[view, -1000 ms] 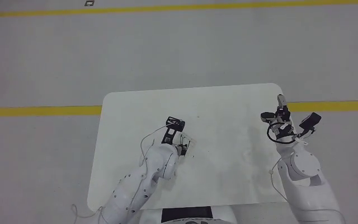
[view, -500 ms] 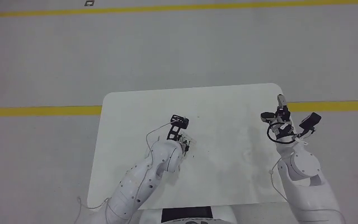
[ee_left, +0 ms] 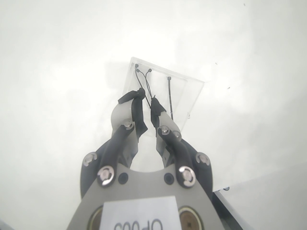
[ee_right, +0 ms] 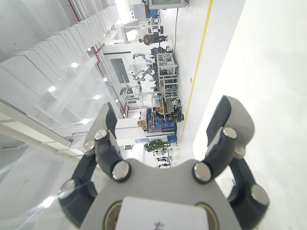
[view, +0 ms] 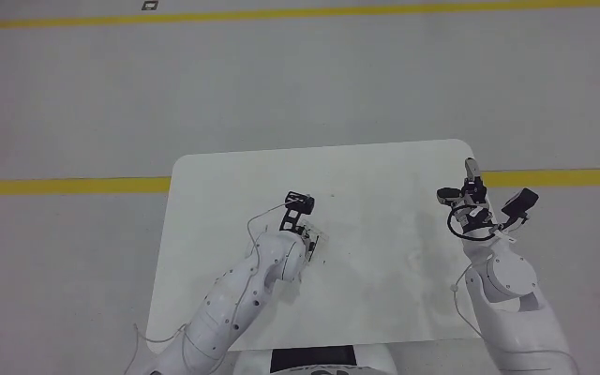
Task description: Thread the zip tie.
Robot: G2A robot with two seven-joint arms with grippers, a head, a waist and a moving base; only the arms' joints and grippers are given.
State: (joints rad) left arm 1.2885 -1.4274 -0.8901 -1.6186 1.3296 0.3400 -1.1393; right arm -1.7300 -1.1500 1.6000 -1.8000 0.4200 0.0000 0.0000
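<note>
L gripper sits low over a clear tray, which lies on the white table a bit left of centre. I count 3 black zip ties in the tray: two crossed, the third straight, beside them but apart. The black-taped fingertips are nearly together w/ a narrow gap. The crossed pair's tails run into that gap; I can't tell if they touch. R gripper is held up by the table's right edge, well apart from the tray, fingers spread wide.
</note>
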